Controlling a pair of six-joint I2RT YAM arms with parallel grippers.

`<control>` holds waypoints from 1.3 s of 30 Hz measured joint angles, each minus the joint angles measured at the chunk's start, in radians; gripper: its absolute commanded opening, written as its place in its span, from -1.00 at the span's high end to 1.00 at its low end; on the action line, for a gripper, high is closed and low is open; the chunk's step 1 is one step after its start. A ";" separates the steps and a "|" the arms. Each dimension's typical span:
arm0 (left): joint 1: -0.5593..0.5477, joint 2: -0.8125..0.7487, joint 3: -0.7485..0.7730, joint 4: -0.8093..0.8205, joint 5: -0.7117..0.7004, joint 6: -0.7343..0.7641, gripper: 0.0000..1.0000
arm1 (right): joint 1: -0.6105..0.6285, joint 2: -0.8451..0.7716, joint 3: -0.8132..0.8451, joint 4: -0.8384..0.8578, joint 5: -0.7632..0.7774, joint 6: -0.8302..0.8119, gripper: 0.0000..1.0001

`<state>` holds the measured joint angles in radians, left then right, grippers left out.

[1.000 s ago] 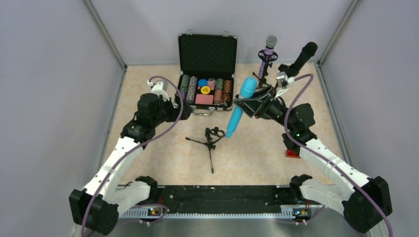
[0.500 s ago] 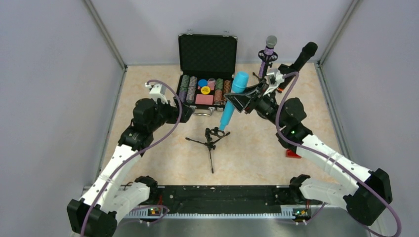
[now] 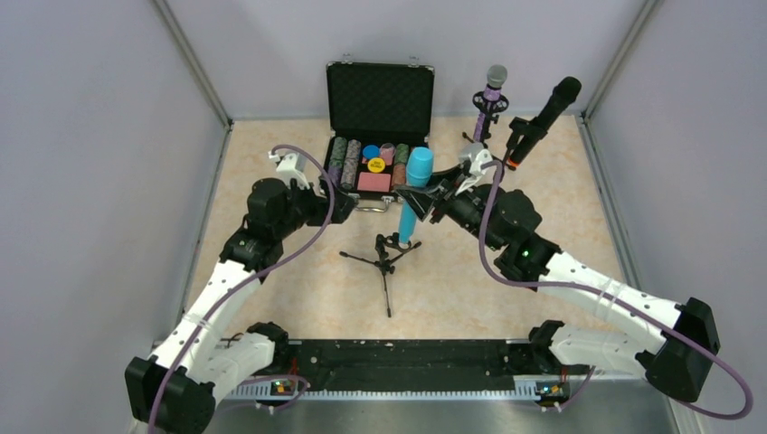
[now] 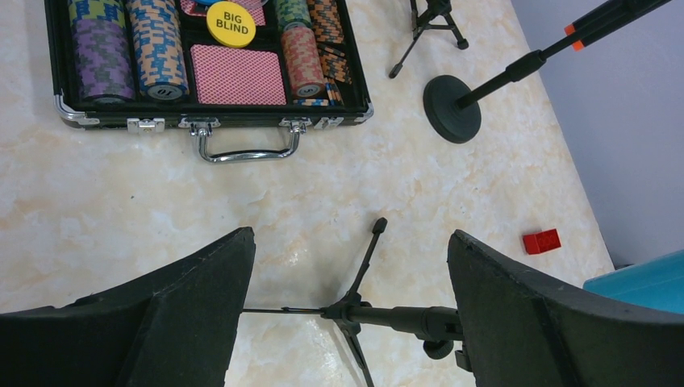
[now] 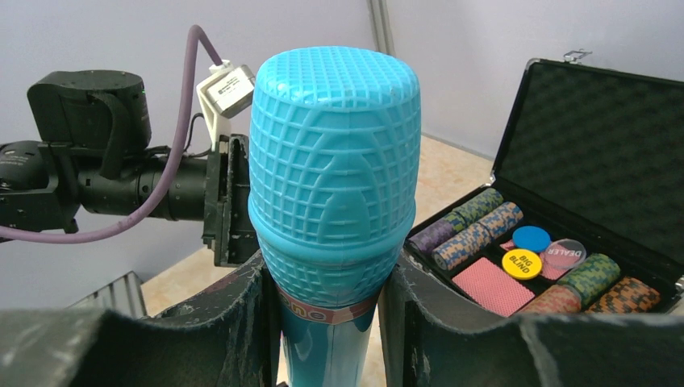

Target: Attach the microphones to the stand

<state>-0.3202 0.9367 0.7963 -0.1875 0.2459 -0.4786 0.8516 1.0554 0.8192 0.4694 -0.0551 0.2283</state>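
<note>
My right gripper [image 3: 419, 194] is shut on the turquoise microphone [image 3: 412, 194], just below its head [image 5: 335, 177]. It holds the microphone nearly upright, the lower end at the clip of the small black tripod stand [image 3: 387, 249]. My left gripper [image 3: 341, 204] is open and empty, above and left of that stand, whose stem lies between its fingers in the left wrist view [image 4: 387, 314]. The purple microphone [image 3: 494, 83] stands in a tripod stand at the back. The black microphone with the orange end [image 3: 545, 108] sits tilted on a round-based stand [image 4: 452, 109].
An open poker chip case [image 3: 380, 90] with chips and cards stands at the back middle, its handle [image 4: 246, 149] near my left gripper. A small red block [image 4: 540, 241] lies on the table at the right. Grey walls close in three sides.
My right gripper has moved left and down, turning the turquoise microphone from slanted to nearly upright, its lower end now at the stand's clip. The left arm has barely moved.
</note>
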 measured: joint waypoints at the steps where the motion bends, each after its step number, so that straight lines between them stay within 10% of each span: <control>1: 0.000 0.002 0.000 0.000 0.000 -0.002 -0.86 | 0.009 0.000 0.000 -0.001 0.012 -0.011 1.00; 24: 0.000 0.020 0.000 0.001 0.011 -0.018 -0.85 | 0.069 -0.001 -0.079 0.065 0.163 -0.076 1.00; 39: 0.000 0.020 0.000 0.002 0.019 -0.021 -0.84 | 0.072 -0.008 -0.231 0.325 -0.027 -0.204 1.00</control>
<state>-0.3202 0.9565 0.7963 -0.1860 0.2653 -0.4995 0.9234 1.0473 0.5884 0.7940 -0.0826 0.0238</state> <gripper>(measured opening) 0.921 0.395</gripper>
